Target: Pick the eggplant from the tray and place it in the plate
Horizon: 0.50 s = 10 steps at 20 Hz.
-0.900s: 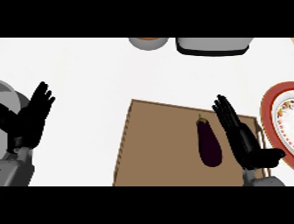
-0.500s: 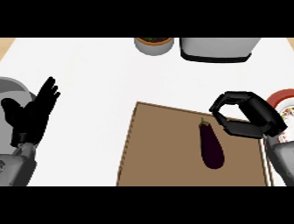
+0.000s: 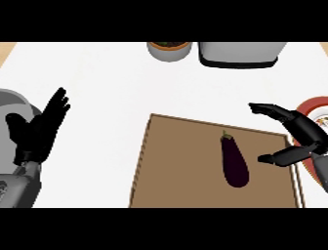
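Note:
A dark purple eggplant [image 3: 233,161] lies lengthwise on the brown tray [image 3: 174,166], right of its middle, stem end pointing away from me. My right hand [image 3: 304,134] hovers just right of the eggplant over the tray's right edge, fingers and thumb spread in a wide curve, holding nothing. Behind that hand, at the right edge, part of the red-rimmed patterned plate [image 3: 327,113] shows. My left hand [image 3: 37,129] rests open, fingers up, at the far left.
A grey rounded object [image 3: 1,105] sits at the left edge behind my left hand. At the counter's back stand a small plant pot and a grey appliance [image 3: 240,53]. White counter lies between the tray and these.
My right hand has swung from lying flat beside the eggplant to a raised, curved pose and has spread wider since half a second ago. The eggplant has not moved. The view has shifted slightly.

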{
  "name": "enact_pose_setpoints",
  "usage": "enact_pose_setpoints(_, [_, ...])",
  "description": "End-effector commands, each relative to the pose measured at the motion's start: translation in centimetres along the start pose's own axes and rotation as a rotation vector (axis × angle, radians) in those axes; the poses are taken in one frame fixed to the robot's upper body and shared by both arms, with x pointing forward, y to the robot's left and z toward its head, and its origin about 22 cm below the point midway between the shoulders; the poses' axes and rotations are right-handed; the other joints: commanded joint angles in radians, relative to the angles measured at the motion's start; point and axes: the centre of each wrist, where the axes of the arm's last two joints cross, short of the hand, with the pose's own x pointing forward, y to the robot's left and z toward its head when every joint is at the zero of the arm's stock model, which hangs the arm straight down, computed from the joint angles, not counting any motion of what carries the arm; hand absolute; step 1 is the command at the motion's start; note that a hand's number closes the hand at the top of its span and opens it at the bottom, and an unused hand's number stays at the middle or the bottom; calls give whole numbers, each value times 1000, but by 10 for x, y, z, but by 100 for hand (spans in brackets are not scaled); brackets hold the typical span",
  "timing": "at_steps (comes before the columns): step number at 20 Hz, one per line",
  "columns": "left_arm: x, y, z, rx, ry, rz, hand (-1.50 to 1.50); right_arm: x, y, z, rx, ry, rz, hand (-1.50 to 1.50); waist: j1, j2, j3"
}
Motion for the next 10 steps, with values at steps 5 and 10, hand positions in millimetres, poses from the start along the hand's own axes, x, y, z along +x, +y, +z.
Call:
enact_pose_setpoints(5, [8, -10, 3, -4, 2, -6, 0, 21, -21, -27, 193, 39, 212, -150, -6, -5, 0])
enact_pose_setpoints(10, [-6, 9, 6, 6, 19, -2, 0, 28, -6, -31, 260, 85, 277, -150, -11, -4, -1])
